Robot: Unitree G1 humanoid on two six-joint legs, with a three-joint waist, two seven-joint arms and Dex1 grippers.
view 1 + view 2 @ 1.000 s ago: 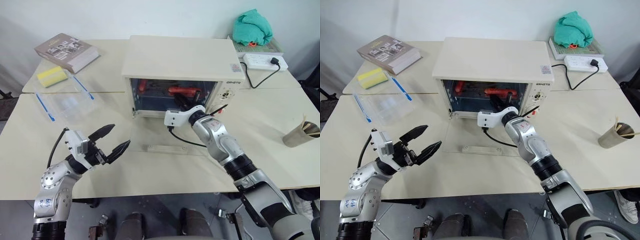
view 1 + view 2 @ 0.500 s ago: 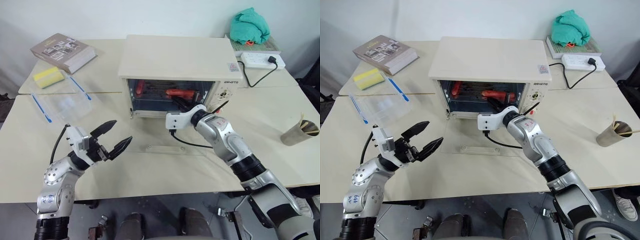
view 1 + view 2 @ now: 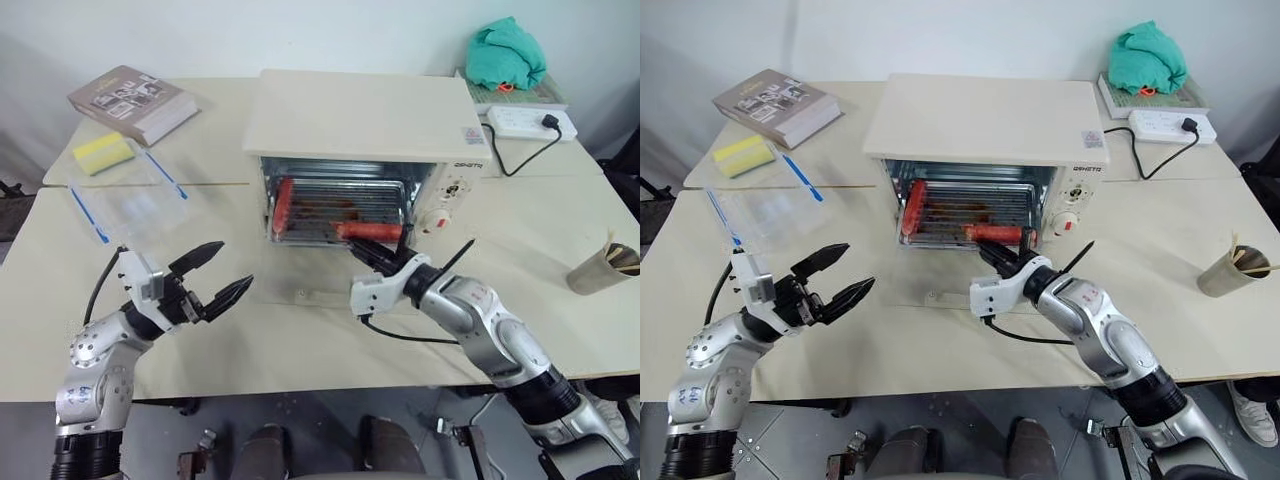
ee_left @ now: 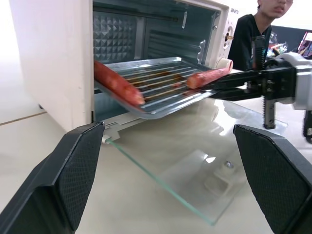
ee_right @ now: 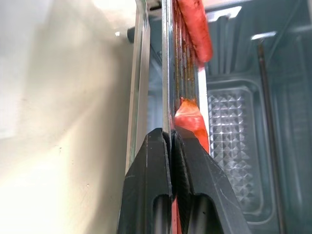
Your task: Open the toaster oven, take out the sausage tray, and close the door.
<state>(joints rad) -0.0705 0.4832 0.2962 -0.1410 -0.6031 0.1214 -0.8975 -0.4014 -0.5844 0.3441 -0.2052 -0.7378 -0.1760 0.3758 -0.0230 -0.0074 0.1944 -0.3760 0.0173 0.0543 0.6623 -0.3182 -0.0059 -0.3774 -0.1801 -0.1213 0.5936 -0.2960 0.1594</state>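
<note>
The cream toaster oven (image 3: 360, 115) stands mid-table with its glass door (image 3: 310, 275) lying flat and open on the tabletop. The silvery sausage tray (image 3: 330, 210) sticks partway out of the opening, tilted a little, with one red sausage (image 3: 283, 205) at its left and another (image 3: 370, 231) near its front right. My right gripper (image 3: 362, 252) is shut on the tray's front edge (image 5: 167, 73), over the door. My left gripper (image 3: 235, 263) hangs open to the left of the door, holding nothing, its fingers (image 4: 78, 165) pointed toward the oven.
A clear container with blue clips (image 3: 135, 205), a yellow sponge (image 3: 104, 152) and a book (image 3: 132, 103) lie at the far left. A power strip (image 3: 527, 122) and green cloth (image 3: 508, 55) sit behind the oven on the right, a paper cup (image 3: 602, 265) at the right edge. A person (image 4: 253, 29) sits beyond the table.
My right gripper has drawn back toward me with the tray's edge in it, and the tray has slid partway out of the oven. The left gripper has stayed put.
</note>
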